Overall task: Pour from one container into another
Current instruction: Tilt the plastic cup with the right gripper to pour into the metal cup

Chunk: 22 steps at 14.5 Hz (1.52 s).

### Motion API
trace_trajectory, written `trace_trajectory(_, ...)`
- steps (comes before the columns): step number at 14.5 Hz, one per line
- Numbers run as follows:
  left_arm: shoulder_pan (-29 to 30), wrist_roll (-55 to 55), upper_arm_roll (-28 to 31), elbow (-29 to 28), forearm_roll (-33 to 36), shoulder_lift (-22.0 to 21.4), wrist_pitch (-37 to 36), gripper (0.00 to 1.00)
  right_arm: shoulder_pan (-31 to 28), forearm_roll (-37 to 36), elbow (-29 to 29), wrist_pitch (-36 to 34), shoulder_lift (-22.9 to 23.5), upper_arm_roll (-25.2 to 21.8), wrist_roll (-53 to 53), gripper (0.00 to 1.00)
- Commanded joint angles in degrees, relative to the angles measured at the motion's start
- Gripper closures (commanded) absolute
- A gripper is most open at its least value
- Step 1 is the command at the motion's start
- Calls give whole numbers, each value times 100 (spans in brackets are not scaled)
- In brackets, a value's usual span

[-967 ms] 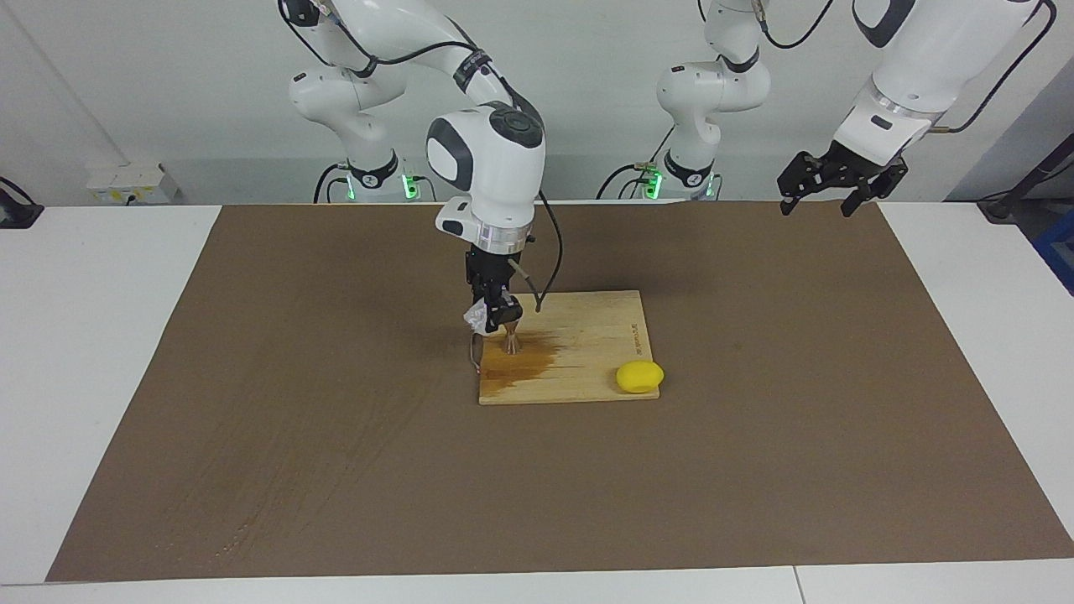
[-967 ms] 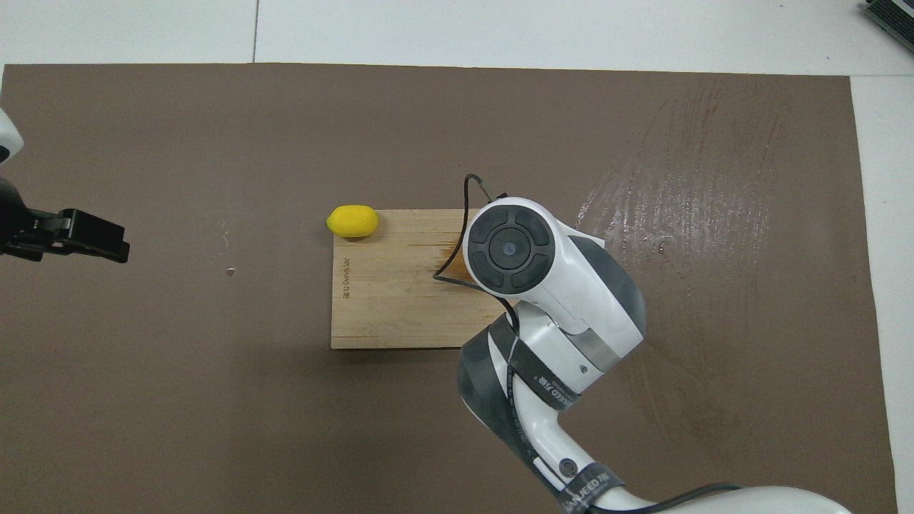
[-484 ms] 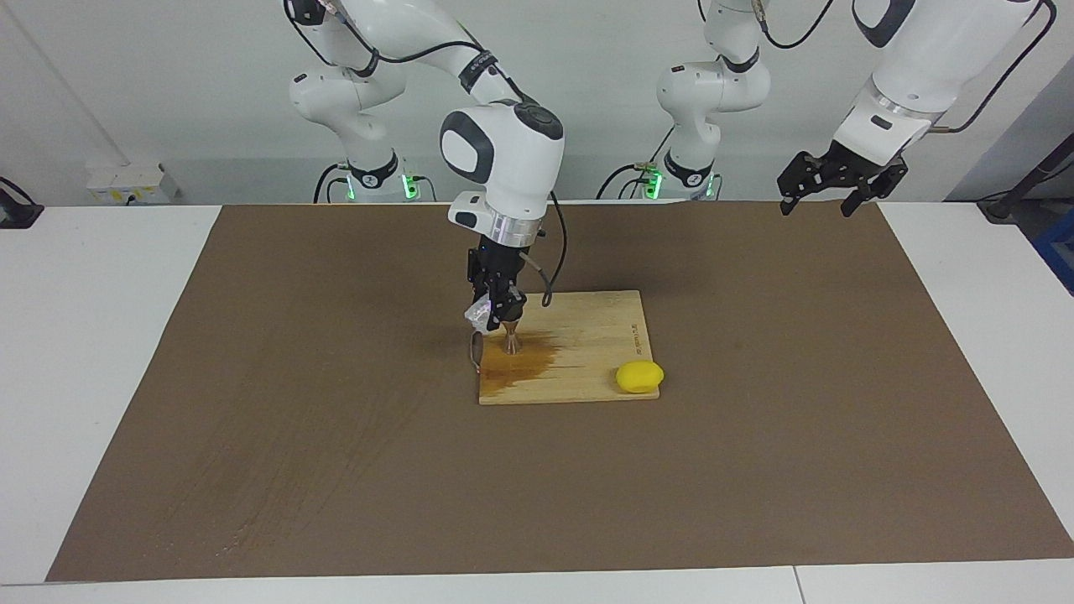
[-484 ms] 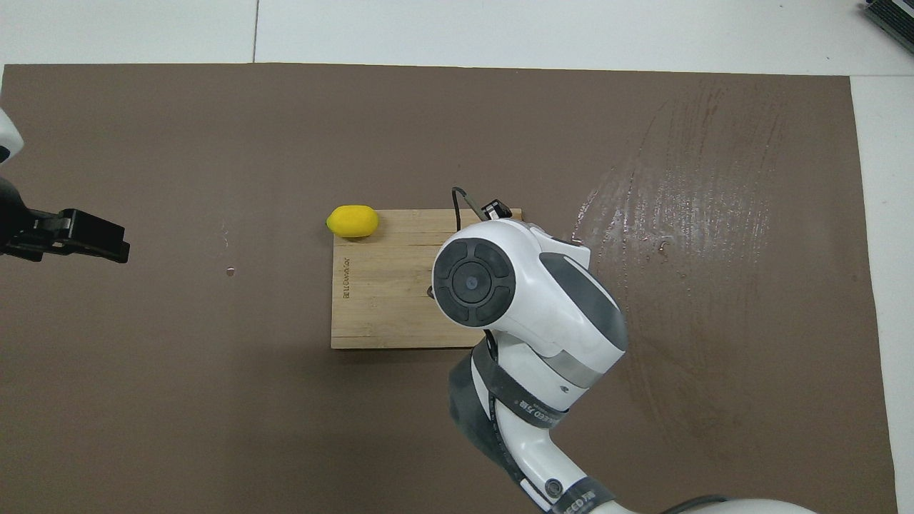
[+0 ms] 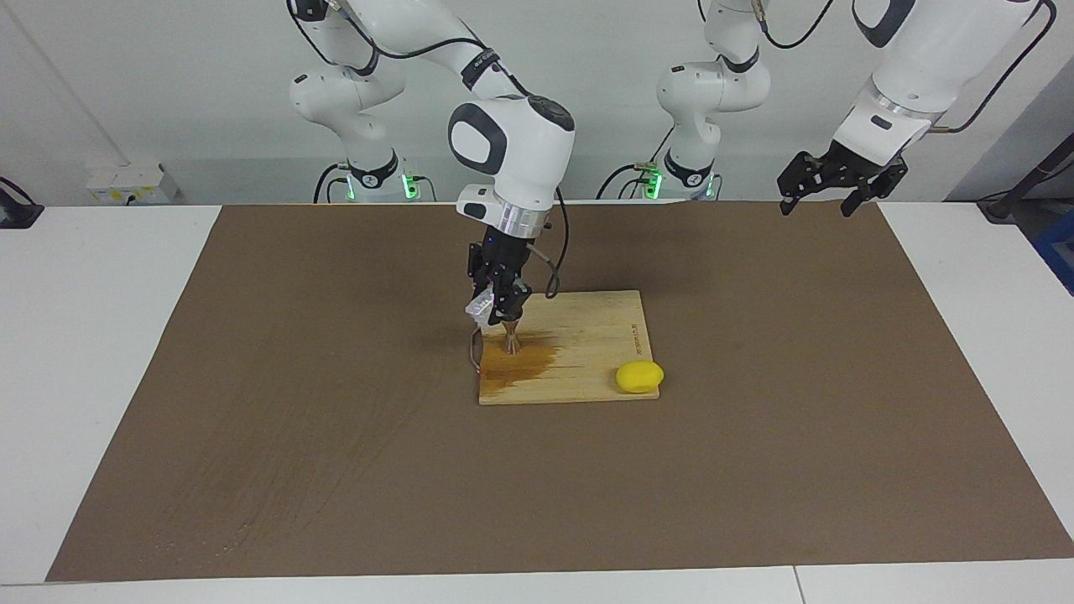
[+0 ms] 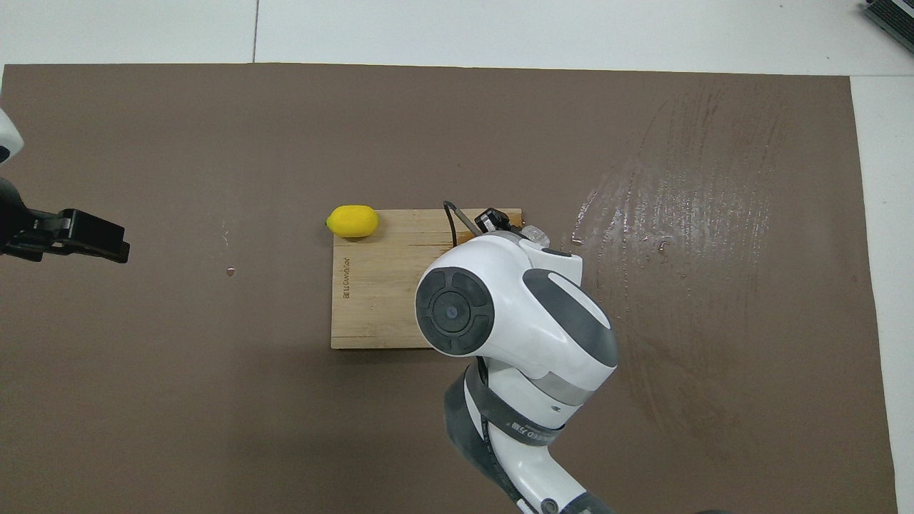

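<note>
We are seeing a short line of small dark print running along one short edge of the wooden cutting board (image 6: pixel 378 285), at the lemon's end, but we are not managing to read its letters. A dark band on the right arm (image 6: pixel 525 428) is carrying white lettering, also unreadable.

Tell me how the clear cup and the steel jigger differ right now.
The clear plastic cup is held tilted in the air by the half-open right gripper; the steel jigger stands upright on the wooden board. The cup is see-through; the jigger is shiny metal with a narrow waist. Both are small vessels.
</note>
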Motion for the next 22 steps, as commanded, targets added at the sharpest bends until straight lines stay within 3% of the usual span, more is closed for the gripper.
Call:
trace_trajectory(1, 2, 6, -4, -151, 77, -156, -39, 0, 46, -232, -181, -22, -185, 50, 189, 100)
trace_trajectory(5, 2, 6, -4, -151, 77, -156, -39, 0, 3, -127, -155, -5, -142, 59, 145, 100)
trace_trajectory(22, 2, 6, -4, -151, 77, -156, -39, 0, -744, 2235, 74, 390, 25, 41, 119, 100)
